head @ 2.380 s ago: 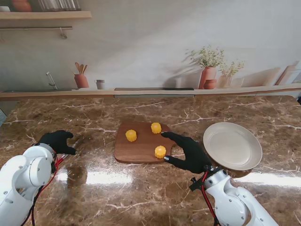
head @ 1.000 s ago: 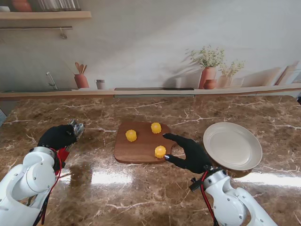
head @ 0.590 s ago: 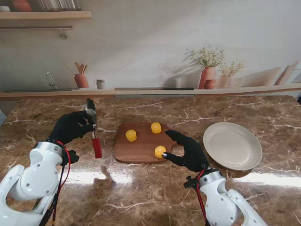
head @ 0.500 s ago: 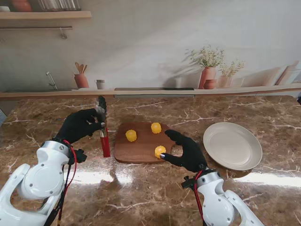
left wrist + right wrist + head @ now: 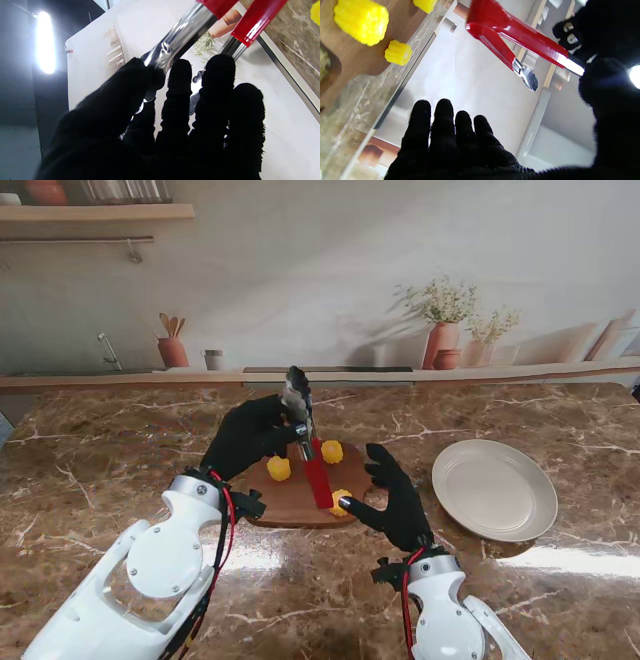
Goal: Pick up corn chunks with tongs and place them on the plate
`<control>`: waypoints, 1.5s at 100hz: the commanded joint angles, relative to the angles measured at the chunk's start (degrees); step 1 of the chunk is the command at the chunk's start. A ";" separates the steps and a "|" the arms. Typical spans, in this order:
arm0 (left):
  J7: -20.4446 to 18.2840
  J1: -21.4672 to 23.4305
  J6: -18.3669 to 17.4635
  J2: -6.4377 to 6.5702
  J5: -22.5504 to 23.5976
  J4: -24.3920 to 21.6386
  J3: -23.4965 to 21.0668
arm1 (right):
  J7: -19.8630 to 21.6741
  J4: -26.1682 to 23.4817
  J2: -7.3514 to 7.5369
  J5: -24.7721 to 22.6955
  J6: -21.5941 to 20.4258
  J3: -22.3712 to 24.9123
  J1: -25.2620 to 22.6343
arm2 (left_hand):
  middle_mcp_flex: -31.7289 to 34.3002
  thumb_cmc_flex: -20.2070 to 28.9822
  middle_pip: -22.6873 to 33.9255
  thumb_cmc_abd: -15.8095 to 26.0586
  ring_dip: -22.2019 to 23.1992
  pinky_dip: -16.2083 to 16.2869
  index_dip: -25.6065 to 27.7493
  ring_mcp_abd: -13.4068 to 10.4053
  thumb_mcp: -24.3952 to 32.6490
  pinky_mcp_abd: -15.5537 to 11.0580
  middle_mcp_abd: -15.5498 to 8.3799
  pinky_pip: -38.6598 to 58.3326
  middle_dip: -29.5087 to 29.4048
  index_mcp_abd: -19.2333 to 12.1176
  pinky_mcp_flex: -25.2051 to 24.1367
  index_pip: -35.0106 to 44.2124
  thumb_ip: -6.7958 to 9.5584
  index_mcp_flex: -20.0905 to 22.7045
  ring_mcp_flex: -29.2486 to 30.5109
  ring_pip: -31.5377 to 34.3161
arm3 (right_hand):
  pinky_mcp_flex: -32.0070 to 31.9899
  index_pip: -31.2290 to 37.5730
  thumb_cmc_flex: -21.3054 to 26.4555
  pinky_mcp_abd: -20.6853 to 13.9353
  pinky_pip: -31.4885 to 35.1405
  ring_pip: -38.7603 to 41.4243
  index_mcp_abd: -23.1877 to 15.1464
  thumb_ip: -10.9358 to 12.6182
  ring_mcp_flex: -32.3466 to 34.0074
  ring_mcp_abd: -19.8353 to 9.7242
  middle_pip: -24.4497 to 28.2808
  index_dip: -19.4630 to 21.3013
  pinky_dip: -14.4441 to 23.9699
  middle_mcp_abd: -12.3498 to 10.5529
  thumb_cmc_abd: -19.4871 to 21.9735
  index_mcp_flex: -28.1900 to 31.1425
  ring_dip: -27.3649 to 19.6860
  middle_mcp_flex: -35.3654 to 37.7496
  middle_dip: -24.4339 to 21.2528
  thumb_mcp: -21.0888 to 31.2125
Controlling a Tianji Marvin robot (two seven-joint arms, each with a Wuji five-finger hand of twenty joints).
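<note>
My left hand (image 5: 255,442) is shut on the tongs (image 5: 312,465), holding their steel arms near the gripping tips. The red handles (image 5: 320,485) point down over the wooden cutting board (image 5: 283,500) and join at their lower end. Three yellow corn chunks lie on the board: one at the left (image 5: 279,469), one at the far side (image 5: 332,451), one at the near right (image 5: 342,500) just beside the red handles. My right hand (image 5: 395,495) is open at the board's right edge, thumb next to the near chunk. In the right wrist view the tongs (image 5: 515,32) hang above the chunks (image 5: 361,21).
A cream plate (image 5: 497,490) sits on the brown marble counter to the right of the board, beyond my right hand. A ledge with pots and a vase (image 5: 442,340) runs along the back wall.
My left hand has carried the tongs to the right, from beside the board's left edge to above its middle. The right hand has shifted slightly.
</note>
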 commanded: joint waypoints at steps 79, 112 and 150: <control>1.10 -3.21 -5.62 -2.40 -6.52 4.62 7.71 | 15.67 1.39 -0.16 28.20 -7.22 -2.80 2.58 | 2.05 5.53 -0.73 2.97 0.55 0.56 3.99 2.21 1.46 -0.40 0.10 0.57 1.67 -5.32 -0.71 0.82 0.80 3.99 0.68 -0.62 | 1.90 -5.21 3.11 10.19 2.39 1.95 0.11 -5.20 0.14 4.24 -0.31 2.27 10.98 -1.38 1.26 -5.23 4.94 -4.24 1.56 -6.49; 1.84 -3.42 -6.02 -2.69 -6.82 5.91 7.97 | 9.73 2.37 -1.73 26.02 -7.05 -5.26 3.60 | 2.12 5.47 -0.67 3.02 0.89 1.10 4.25 2.30 1.40 -0.50 0.06 0.67 1.81 -5.47 -1.23 0.71 0.87 4.11 0.45 -0.43 | 13.09 -1.53 10.73 9.61 17.65 17.44 -4.16 -5.51 13.70 -1.34 8.19 2.67 21.19 -5.20 0.92 1.98 18.22 4.83 9.26 -10.34; 2.30 -2.37 -6.54 -2.71 -7.27 5.83 7.20 | 7.04 0.77 -3.01 31.99 -3.75 -5.99 3.25 | 2.03 5.36 -0.67 3.14 1.02 1.52 4.50 2.27 1.32 -0.62 -0.07 0.48 1.84 -5.80 -1.53 0.60 0.86 4.03 0.10 -0.52 | 16.56 0.56 17.01 8.82 25.27 35.84 -3.49 -6.23 17.52 -3.59 26.21 -1.94 20.83 -10.15 -0.54 7.95 29.89 15.70 27.31 -11.87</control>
